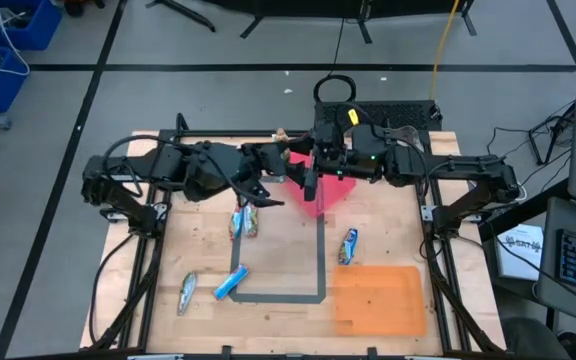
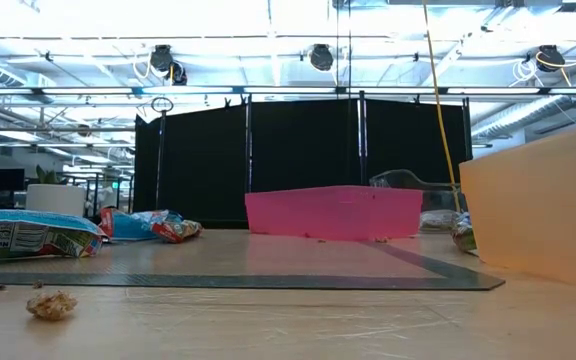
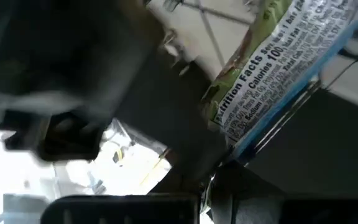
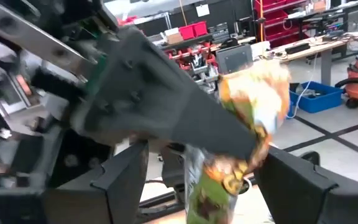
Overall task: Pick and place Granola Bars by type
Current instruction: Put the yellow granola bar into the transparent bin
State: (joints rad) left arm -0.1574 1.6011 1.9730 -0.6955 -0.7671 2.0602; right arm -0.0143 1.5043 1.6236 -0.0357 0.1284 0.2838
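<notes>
My left gripper (image 1: 276,170) and my right gripper (image 1: 311,182) meet high above the pink tray (image 1: 330,200) at the table's far side. The left one is shut on a granola bar (image 3: 278,68) with a green, blue and white wrapper, which also shows in the right wrist view (image 4: 247,118). My right gripper (image 4: 213,186) is open, with one finger on either side of that bar's lower part, apart from it. Several other bars lie flat on the table: two (image 1: 245,222) side by side, a blue one (image 1: 230,282), a greenish one (image 1: 187,292) and a blue one (image 1: 348,245). My left gripper pinches the granola bar between its two fingers near one end (image 3: 229,134). One finger (image 4: 179,118) lies across the wrapper. The bar is lifted clear of the table, and its free part (image 4: 213,193) hangs down between my right gripper's open fingers.
An orange tray (image 1: 380,300) sits at the near right, and a grey tape outline (image 1: 322,262) marks the table's middle. In the low view, a bar (image 2: 28,235) lies near on the left, a crumb (image 2: 51,304) is on the wood, and the orange tray's wall (image 2: 543,205) stands right.
</notes>
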